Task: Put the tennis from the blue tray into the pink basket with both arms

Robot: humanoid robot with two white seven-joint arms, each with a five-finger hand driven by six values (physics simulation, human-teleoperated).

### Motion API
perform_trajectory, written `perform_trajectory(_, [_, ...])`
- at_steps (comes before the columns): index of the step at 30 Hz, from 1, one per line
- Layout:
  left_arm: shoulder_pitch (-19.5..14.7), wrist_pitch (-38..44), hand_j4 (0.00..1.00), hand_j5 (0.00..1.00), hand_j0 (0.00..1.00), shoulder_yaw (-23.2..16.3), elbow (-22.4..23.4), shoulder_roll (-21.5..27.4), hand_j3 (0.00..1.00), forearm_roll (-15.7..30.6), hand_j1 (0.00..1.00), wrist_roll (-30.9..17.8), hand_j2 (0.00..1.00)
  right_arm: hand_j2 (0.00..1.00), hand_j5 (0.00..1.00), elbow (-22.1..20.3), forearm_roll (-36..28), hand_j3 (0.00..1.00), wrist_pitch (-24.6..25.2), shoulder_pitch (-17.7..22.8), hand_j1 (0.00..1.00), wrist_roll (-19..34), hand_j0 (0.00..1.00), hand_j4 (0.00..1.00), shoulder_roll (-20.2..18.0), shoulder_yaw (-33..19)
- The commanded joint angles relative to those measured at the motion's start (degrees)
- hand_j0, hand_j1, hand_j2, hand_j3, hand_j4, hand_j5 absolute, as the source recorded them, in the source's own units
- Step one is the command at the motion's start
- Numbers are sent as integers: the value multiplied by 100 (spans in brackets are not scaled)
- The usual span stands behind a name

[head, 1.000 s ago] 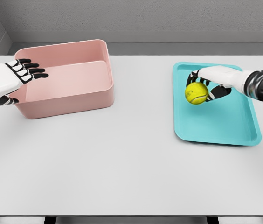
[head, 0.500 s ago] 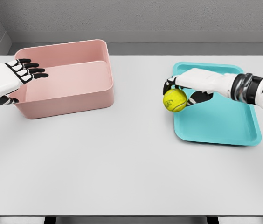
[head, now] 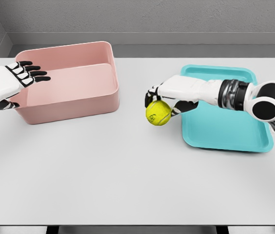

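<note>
A yellow tennis ball (head: 158,112) hangs over the bare table between the blue tray (head: 225,127) and the pink basket (head: 69,100). My right hand (head: 163,99) is shut on the ball from above, its arm stretching leftward across the tray. The tray at the right holds nothing. The pink basket stands at the back left, with nothing in it. My left hand (head: 23,75) hovers over the basket's left rim, fingers spread and pointing right.
The white table (head: 127,175) has a wide bare stretch in front and between the basket and tray. A grey wall runs behind the table's far edge.
My right hand has carried the ball leftward, from above the tray, past its left edge, to over the table. The left hand has not moved.
</note>
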Motion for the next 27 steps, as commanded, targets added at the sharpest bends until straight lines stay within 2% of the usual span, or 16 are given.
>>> perform_trajectory(1, [0, 1, 100, 100, 100, 4, 0, 8, 100, 32, 100, 3, 100, 49, 49, -2, -23, 49, -28, -9, 49, -4, 49, 49, 151, 153])
perform_trajectory(9, [0, 1, 100, 100, 100, 4, 0, 8, 100, 41, 100, 3, 100, 49, 49, -2, -24, 49, -98, -202, 49, -4, 49, 49, 652, 584])
perform_trajectory(12, [0, 1, 100, 100, 100, 13, 0, -1, 100, 32, 100, 3, 100, 49, 49, -2, -24, 49, -89, -237, 49, -4, 49, 49, 731, 637])
perform_trajectory(13, [0, 1, 100, 100, 100, 13, 0, 8, 100, 32, 100, 3, 100, 61, 61, -2, -24, 61, -89, -237, 61, -4, 61, 61, 731, 637])
perform_trajectory(14, [0, 1, 100, 100, 100, 13, 0, 8, 100, 32, 100, 3, 100, 100, 100, -2, -24, 100, -28, -237, 100, -4, 100, 100, 722, 628])
perform_trajectory(19, [0, 1, 100, 100, 100, 13, 0, 8, 100, 41, 100, 3, 100, 100, 100, -2, -6, 100, -89, -264, 100, -4, 100, 100, 626, 531])
perform_trajectory(20, [9, 1, 100, 100, 100, 13, 0, 8, 100, 41, 100, 3, 100, 100, 100, -2, -15, 100, -89, -290, 100, -4, 100, 100, 538, 312])
perform_trajectory(23, [9, 1, 100, 100, 100, 13, 0, 8, 100, 41, 100, 3, 100, 100, 100, -2, -32, 100, -98, -53, 100, -4, 100, 100, -332, -1445])
perform_trajectory(25, [9, 1, 100, 100, 100, 13, -18, 96, 100, 41, 100, 3, 100, 100, 100, 42, -32, 100, -80, 571, 100, -4, 100, 100, -780, -2623])
perform_trajectory(27, [79, 1, 100, 100, 100, -5, -290, 342, 100, 32, 100, 3, 100, 100, 100, 385, -24, 100, -36, 1081, 100, -4, 100, 100, -1114, -3476])
